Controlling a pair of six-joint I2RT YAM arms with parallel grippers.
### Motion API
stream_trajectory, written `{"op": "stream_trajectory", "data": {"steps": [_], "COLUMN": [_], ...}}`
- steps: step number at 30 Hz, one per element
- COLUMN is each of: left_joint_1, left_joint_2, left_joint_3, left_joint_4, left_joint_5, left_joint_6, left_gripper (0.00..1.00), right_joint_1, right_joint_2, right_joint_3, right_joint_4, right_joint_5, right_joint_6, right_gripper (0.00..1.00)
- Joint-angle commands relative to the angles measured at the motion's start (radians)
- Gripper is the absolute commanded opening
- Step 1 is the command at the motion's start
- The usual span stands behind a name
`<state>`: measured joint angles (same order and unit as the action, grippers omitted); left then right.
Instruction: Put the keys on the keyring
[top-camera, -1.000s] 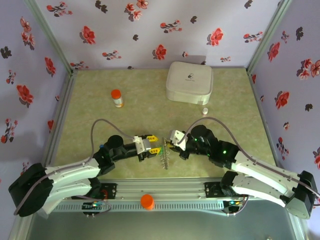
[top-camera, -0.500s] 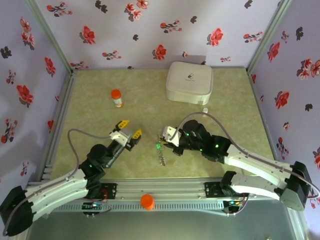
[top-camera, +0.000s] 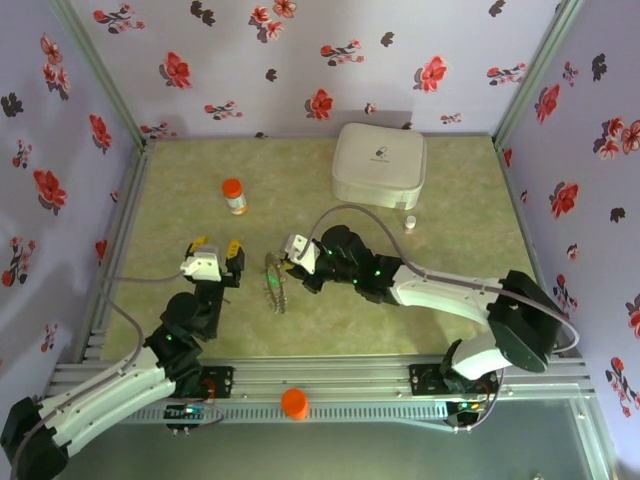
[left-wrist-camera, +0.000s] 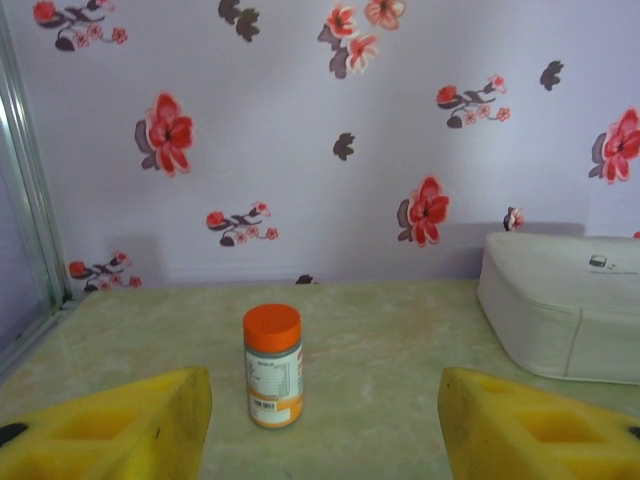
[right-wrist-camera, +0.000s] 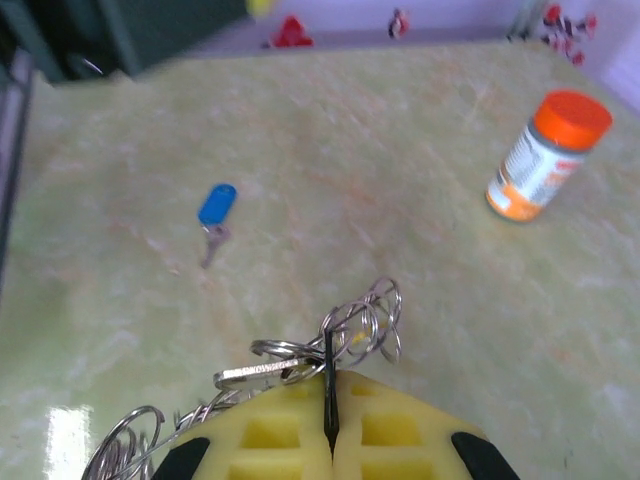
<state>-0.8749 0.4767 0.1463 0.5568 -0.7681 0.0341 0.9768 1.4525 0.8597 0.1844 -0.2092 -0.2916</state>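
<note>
Keyring (right-wrist-camera: 365, 322): a silver-grey bundle of thin metal wire loops, clamped at its upper edge between the fully closed yellow foam pads of the right gripper (right-wrist-camera: 328, 400). In the overhead view the keyring (top-camera: 275, 286) trails as a limp strand from the right gripper (top-camera: 289, 263) towards the near edge of the pale green marbled table (top-camera: 430, 330); whether its lower end rests on the surface cannot be told. A small metal key with a blue plastic head (right-wrist-camera: 216, 206) is seen lying loose on the table, well apart from the loops. The left gripper (top-camera: 216, 246) is held just left of the strand, its yellow pads spread wide with nothing between them. An orange-capped bottle (left-wrist-camera: 272, 365) and a white rounded box (left-wrist-camera: 565, 318) stand beyond it.

The step in hand is judged to be the laying of the ring on the table. The next move would call for the right gripper to set the ring down and let go; the blue-headed key would still have to be picked up, carried to the loops and worked onto one wire end, a fine alignment given the key's small bow hole.
</note>
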Motion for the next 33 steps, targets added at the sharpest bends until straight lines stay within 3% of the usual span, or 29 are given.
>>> {"op": "stream_trajectory", "data": {"steps": [1, 5, 8, 24, 29, 33], "left_joint_1": [0.008, 0.016, 0.020, 0.043, 0.048, 0.055], "left_joint_2": [0.019, 0.038, 0.052, 0.071, 0.076, 0.081], "left_joint_3": [-0.012, -0.014, -0.017, -0.024, -0.012, -0.001], "left_joint_4": [-0.004, 0.000, 0.004, 0.016, -0.007, -0.037], "left_joint_5": [-0.029, 0.002, 0.006, 0.036, 0.056, 0.087], "left_joint_6": [-0.060, -0.060, -0.060, -0.025, -0.019, -0.019], "left_gripper": [0.62, 0.62, 0.62, 0.62, 0.62, 0.62], "right_joint_1": [-0.049, -0.071, -0.071, -0.066, -0.078, -0.088], "right_joint_2": [-0.001, 0.023, 0.028, 0.121, 0.161, 0.153], "right_joint_3": [0.009, 0.087, 0.098, 0.064, 0.062, 0.052], "right_joint_4": [-0.116, -0.504, -0.623, -0.804, -0.807, -0.825], "right_joint_5": [0.052, 0.225, 0.303, 0.527, 0.607, 0.633], "right_joint_6": [-0.055, -0.284, -0.364, -0.443, -0.404, -0.387], "right_gripper": [0.00, 0.00, 0.00, 0.00, 0.18, 0.24]}}
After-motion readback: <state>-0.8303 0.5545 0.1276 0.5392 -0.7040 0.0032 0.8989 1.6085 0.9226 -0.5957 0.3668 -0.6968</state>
